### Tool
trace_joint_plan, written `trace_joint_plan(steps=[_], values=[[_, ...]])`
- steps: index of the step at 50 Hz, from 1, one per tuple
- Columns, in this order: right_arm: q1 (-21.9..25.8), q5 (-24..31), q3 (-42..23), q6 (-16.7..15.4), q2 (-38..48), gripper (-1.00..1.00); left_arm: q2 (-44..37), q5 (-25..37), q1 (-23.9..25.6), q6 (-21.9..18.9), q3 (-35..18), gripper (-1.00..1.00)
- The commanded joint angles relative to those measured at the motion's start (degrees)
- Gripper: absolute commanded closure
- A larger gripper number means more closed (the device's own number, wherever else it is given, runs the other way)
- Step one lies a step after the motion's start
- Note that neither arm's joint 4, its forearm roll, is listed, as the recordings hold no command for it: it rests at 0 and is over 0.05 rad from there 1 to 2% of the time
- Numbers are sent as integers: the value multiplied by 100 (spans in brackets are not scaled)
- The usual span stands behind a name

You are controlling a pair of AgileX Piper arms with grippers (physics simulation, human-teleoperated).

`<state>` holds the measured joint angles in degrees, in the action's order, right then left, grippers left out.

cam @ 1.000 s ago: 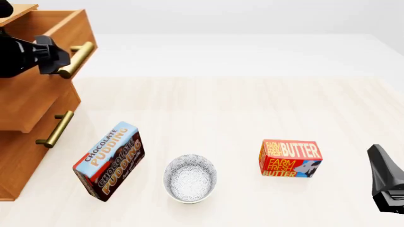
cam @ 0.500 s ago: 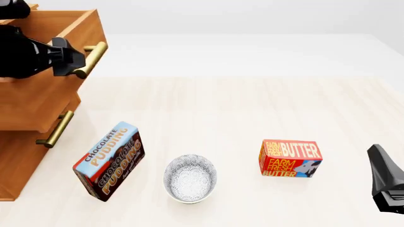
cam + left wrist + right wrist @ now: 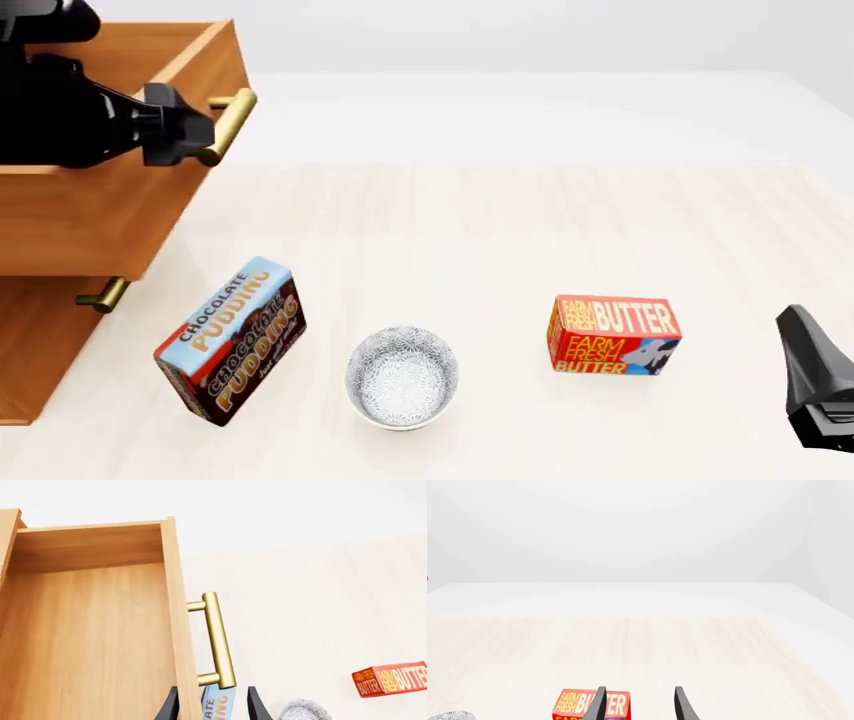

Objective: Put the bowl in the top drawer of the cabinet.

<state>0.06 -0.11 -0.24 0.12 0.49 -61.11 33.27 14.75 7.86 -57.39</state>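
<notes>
A: Hidden or cut off? 
B: Left gripper mostly covered by its own black body in front view; lower drawer handle nearly tucked under the top drawer. Right gripper cropped at frame edge. Cabinet cut off at left.

A: Fingers? 
B: Left: open around the brass handle of the top drawer (only the tips seen in wrist view, handle between them). Right: apart, holding nothing, hanging near the butter box.

A: Changed? 
B: Top drawer pulled further out than half a second ago, inside now bare wood and open. Bowl unmoved on table, between pudding box and butter box.
</notes>
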Motion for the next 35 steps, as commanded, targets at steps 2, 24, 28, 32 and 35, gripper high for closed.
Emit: trace_joint_plan(steps=[2, 24, 28, 32, 35], values=[[-1, 0, 0, 0, 1, -100, -20, -16, 327, -103, 93, -100], [0, 0, 0, -1, -2, -100, -14, -49, 717, -51, -5, -100], [0, 0, 0, 2, 1, -100, -17, -76, 773, -19, -7, -100], [0, 0, 0, 1, 1, -100, -18, -98, 793, -53, -18, -100], [1, 0, 0, 1, 0, -100, -36, -102, 874, 5, -25, -100]])
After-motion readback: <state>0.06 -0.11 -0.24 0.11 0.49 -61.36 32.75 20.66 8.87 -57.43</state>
